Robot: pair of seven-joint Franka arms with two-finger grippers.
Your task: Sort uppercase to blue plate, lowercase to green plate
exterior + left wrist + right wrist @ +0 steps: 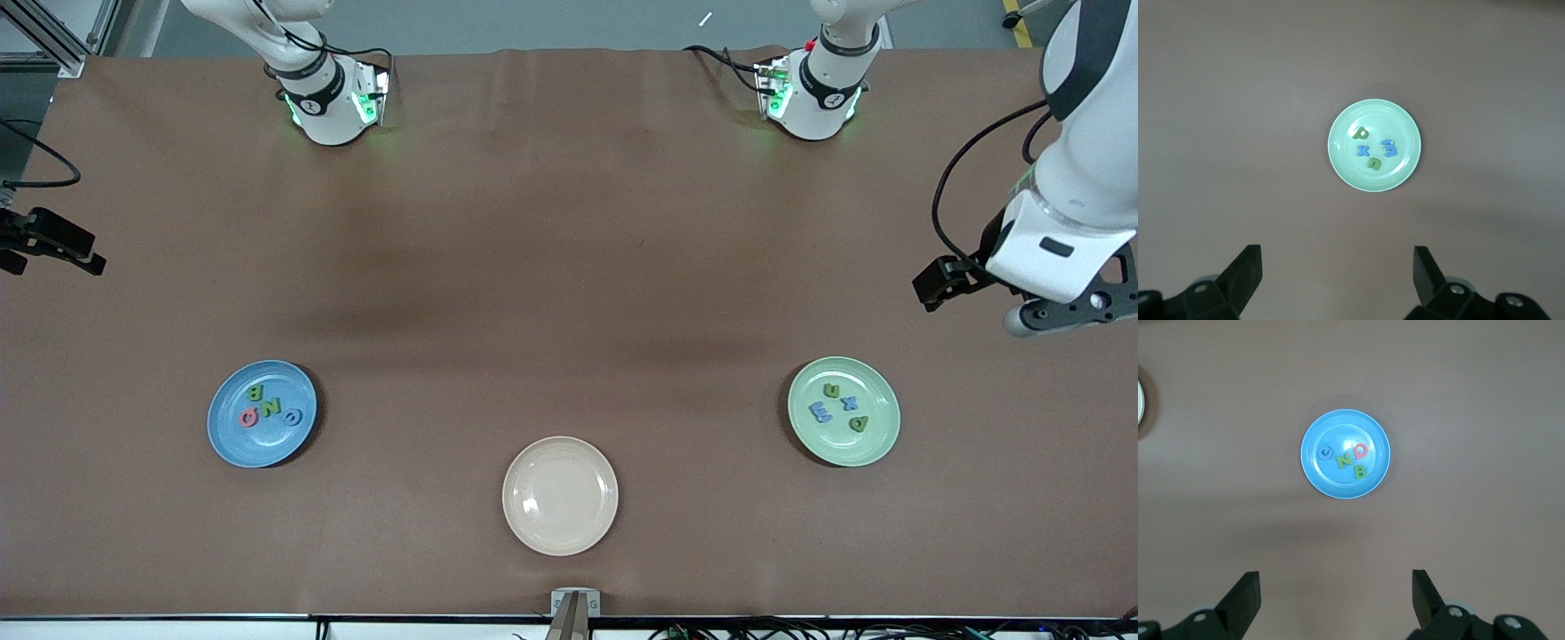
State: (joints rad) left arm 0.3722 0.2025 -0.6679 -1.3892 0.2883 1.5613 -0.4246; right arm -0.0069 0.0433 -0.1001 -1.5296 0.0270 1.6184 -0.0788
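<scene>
The blue plate (258,449) lies toward the right arm's end of the table. It holds the pink-red Q (249,417), blue C (292,416), green N (271,407) and green B (255,392). The pale green plate (845,449) lies toward the left arm's end. It holds the green u (831,390), blue x (851,403), blue E-shaped letter (820,411) and green p (857,424). My left gripper (1337,267) hangs open and empty high over the table, looking at the green plate (1371,181). My right gripper (1335,587) hangs open and empty, looking at the blue plate (1345,491).
An empty cream plate (560,495) lies between the two plates, nearer the front camera. The left arm's wrist (1058,249) hangs at its end of the table. A black part of the right arm's hand (49,242) shows at the other end. The cream plate's rim (1140,400) shows in the right wrist view.
</scene>
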